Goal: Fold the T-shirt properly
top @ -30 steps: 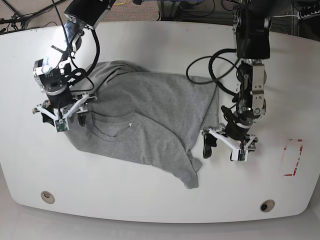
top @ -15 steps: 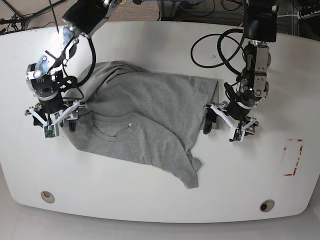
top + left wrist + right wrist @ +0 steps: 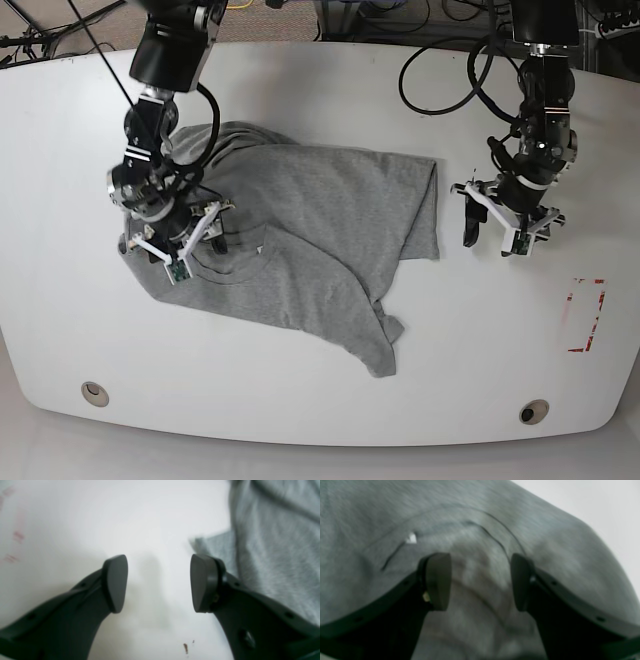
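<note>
T-shirt [image 3: 310,240] crumpled, long axis left-right (collar [image 3: 225,262] toward left edge).

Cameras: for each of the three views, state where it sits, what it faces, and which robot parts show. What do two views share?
Base: overhead, facing down at the table, both arms, T-shirt.
Left wrist: behind open jaws, over bare table beside the shirt's edge.
Right wrist: behind open jaws, over the collar.
Shared: white neck tag.

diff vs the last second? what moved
Right gripper moved in from the shirt's edge to over the collar, open. Left gripper backed off the hem onto bare table, open, empty. Shirt unchanged.
</note>
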Available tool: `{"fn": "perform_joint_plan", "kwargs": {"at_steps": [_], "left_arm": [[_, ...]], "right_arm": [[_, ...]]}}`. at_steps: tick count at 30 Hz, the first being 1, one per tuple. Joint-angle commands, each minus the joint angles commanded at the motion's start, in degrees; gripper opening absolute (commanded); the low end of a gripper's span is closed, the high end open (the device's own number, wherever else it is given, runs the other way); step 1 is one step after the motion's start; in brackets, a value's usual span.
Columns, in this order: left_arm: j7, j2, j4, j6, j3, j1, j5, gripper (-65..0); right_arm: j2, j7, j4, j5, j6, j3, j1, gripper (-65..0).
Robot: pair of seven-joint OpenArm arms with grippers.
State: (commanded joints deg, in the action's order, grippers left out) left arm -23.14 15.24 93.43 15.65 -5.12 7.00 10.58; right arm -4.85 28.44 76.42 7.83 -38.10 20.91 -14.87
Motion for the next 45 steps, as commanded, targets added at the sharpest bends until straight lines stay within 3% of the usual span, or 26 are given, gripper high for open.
{"fn": "perform_joint_plan", "kwargs": {"at_steps": [6,7,14,28,45], "left_arm": [[1.22,-0.45,-1.55,0.34,0.37,0.84,0.05,-25.9],[-1.52,-0.25,-1.26,-0.39,-0.2,2.28,-1.04,-27.6],[-1.52,-0.25,0.33,-0.39,-1.78,3.42,-1.13,-27.6],[-1.52,-0.25,0.59,-0.31,-1.87,3.24,-1.04,-27.6],[-1.61,-0.34,3.05,-0.31,-1.69,3.33,-1.13,-27.6]], "right_arm": [[-0.1,-0.94,-8.12,-0.45,1.03,1.58,-6.24,-37.4],[1.21,0.79,-2.35,0.3,-0.1,-0.21,0.23,-34.4],[1.21,1.76,-2.18,0.04,-0.1,-0.3,0.32,-38.2],[1.21,1.85,0.64,0.13,-0.19,-0.39,0.32,-38.4],[-0.82,5.45,9.96,0.48,0.34,0.05,5.15,-31.7]]}}
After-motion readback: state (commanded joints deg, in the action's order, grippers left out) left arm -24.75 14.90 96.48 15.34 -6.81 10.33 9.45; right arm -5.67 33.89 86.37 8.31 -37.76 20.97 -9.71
